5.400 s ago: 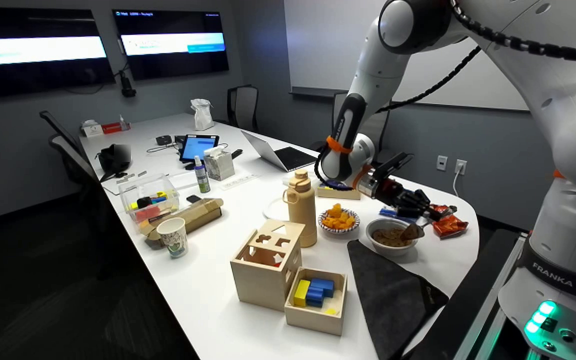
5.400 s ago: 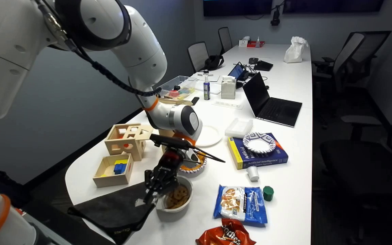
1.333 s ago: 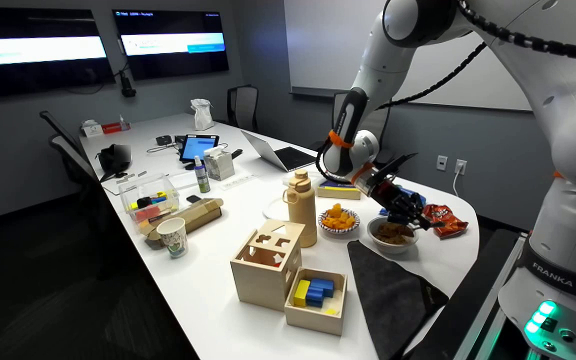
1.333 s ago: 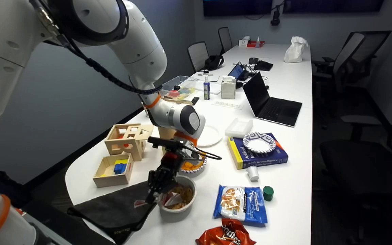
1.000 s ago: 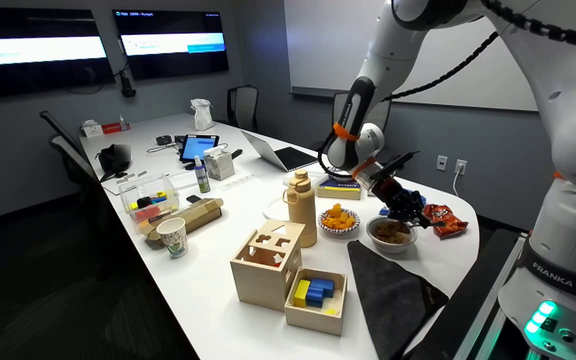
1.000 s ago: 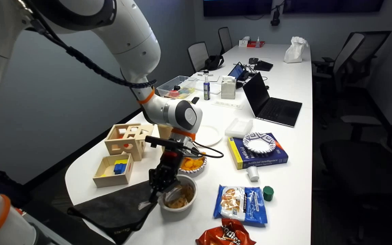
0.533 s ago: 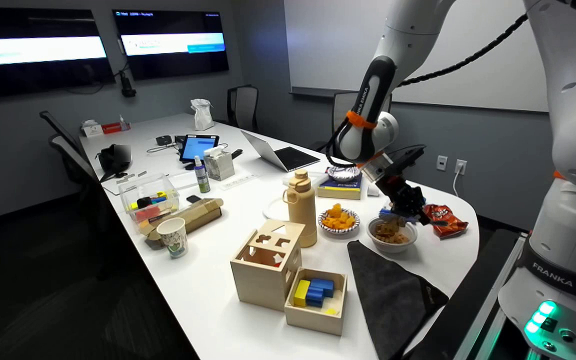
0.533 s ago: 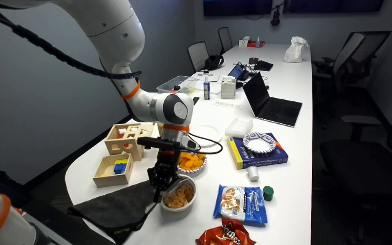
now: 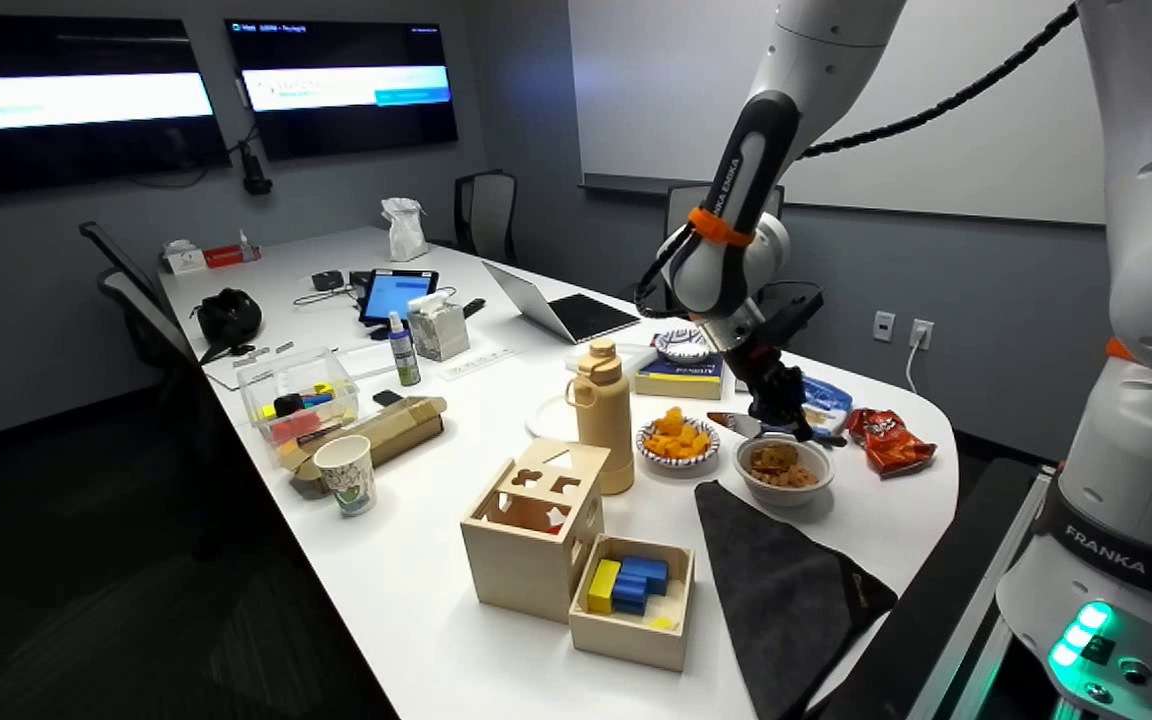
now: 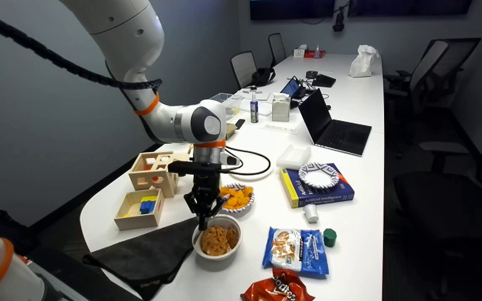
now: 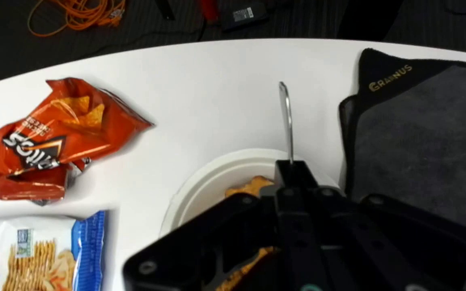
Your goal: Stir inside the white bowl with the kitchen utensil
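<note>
The jaws are clamped on the utensil [image 11: 288,121], whose flat head, in an exterior view, shows clear of the brown pieces [image 9: 781,467] at the upper left of the white bowl [image 9: 778,495], which sits right of centre, below mid-frame. Stirring well would mean tipping that head down inside the rim and sweeping slow, shallow arcs, since the smooth, round bowl looks light enough to skid on the white tabletop [image 10: 354,251]. The brown pieces, rough and dark-specked, may crumble, and the thin metal handle could twist.
</note>
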